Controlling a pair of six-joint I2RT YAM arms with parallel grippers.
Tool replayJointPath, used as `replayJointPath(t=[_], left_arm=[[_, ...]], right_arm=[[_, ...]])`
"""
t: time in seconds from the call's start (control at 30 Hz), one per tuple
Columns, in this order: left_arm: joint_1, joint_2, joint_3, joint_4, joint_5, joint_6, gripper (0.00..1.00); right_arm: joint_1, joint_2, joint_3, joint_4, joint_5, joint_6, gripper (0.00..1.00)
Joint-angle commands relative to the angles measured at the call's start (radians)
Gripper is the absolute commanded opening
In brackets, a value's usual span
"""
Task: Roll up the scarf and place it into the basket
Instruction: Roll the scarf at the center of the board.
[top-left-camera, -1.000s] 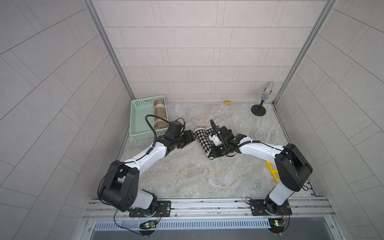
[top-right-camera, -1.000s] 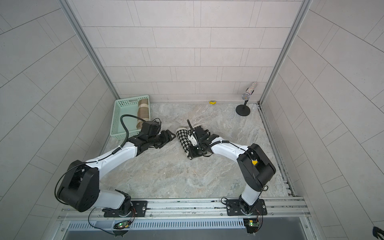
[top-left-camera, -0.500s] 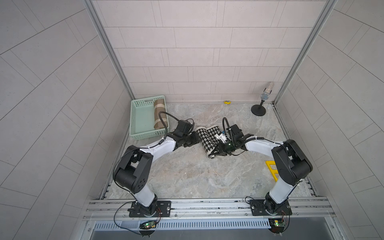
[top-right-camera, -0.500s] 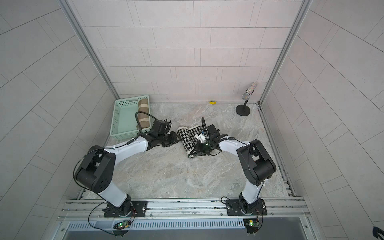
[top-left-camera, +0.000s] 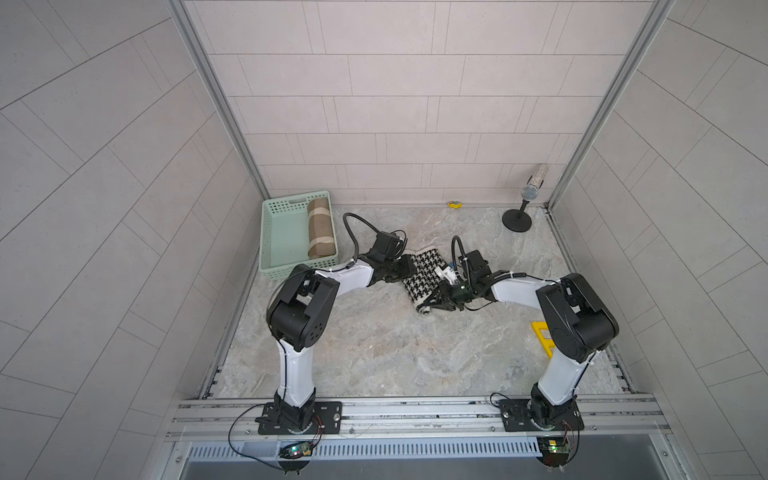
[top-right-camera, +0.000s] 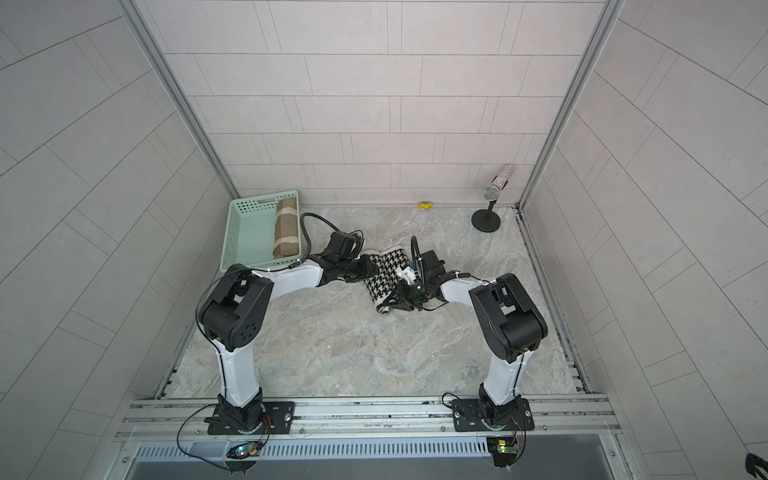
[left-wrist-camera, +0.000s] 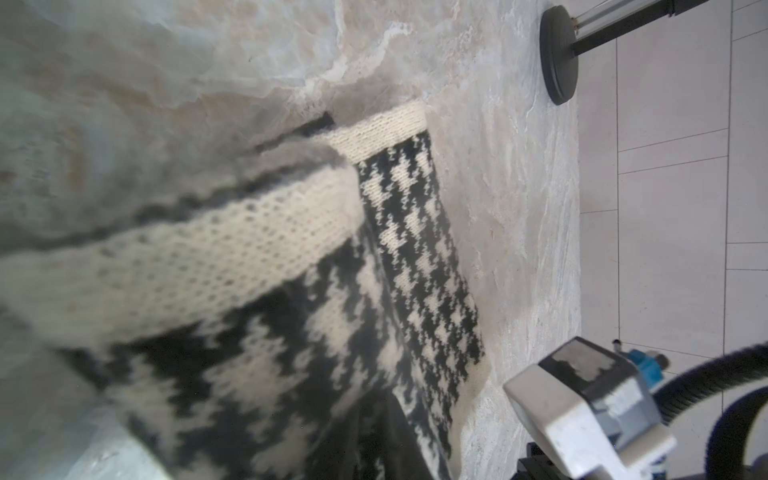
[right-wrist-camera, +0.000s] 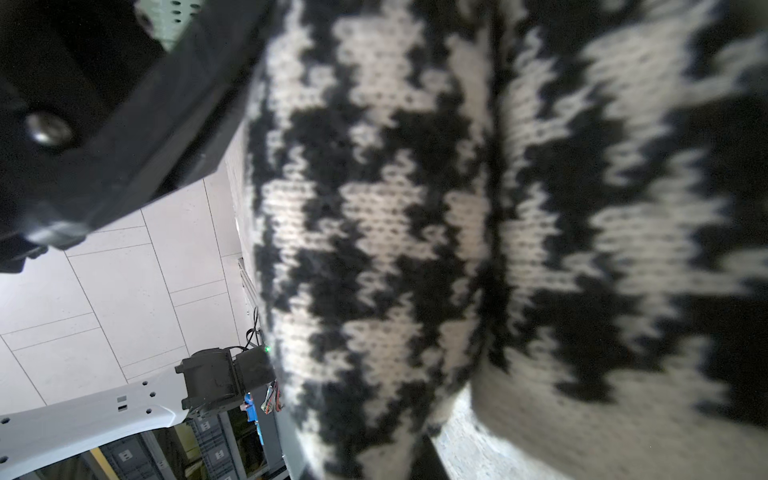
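Observation:
The black-and-white houndstooth scarf (top-left-camera: 424, 276) (top-right-camera: 386, 274) lies partly rolled in the middle of the marble table. My left gripper (top-left-camera: 406, 269) (top-right-camera: 365, 270) is at its left edge, shut on the knit. The left wrist view shows the scarf (left-wrist-camera: 415, 249) lifted close to the lens, with a dark finger (left-wrist-camera: 399, 440) over it. My right gripper (top-left-camera: 432, 300) (top-right-camera: 392, 301) is pressed to the roll's near right end. Scarf (right-wrist-camera: 415, 208) fills the right wrist view and hides the jaws. The mint-green basket (top-left-camera: 282, 232) (top-right-camera: 245, 232) stands at the back left.
A brown striped roll (top-left-camera: 321, 226) lies inside the basket along its right wall. A microphone on a round stand (top-left-camera: 525, 203) is at the back right. A small yellow item (top-left-camera: 455, 204) rests by the back wall, and a yellow piece (top-left-camera: 542, 334) by the right edge.
My left arm reached right to the scarf's left edge and its jaws closed there. My right gripper shifted a little right at the roll's near end and its jaws loosened a little.

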Motion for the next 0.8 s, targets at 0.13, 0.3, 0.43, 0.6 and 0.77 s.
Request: replayJointPath(t=[0.13,0.3,0.43,0.6,0.77], left_arm=[[0.004,0.085,0.067,-0.027,-0.026,-0.007,0.14],[0.004,0.089,0.088,-0.068,-0.021,-0.004,0.14],[0.003,0.091,0.088,-0.075,-0.009,-0.009,0.14],[0.002,0.097,0.084,-0.072,0.008,-0.013,0.14],[0.004,0.098,0.084,-0.070,0.020,-0.013,0.14]], right_arm=[[-0.001,-0.107,0.009,-0.176,0.161,-0.093,0.39],[0.064,-0.279,0.066,-0.483,0.571,-0.239,0.52],[0.222,-0.379,0.121,-0.610,0.973,-0.278,0.59],[0.423,-0.377,0.166,-0.637,1.300,-0.321,0.68],[0.536,-0.265,0.218,-0.609,1.432,-0.363,0.72]])
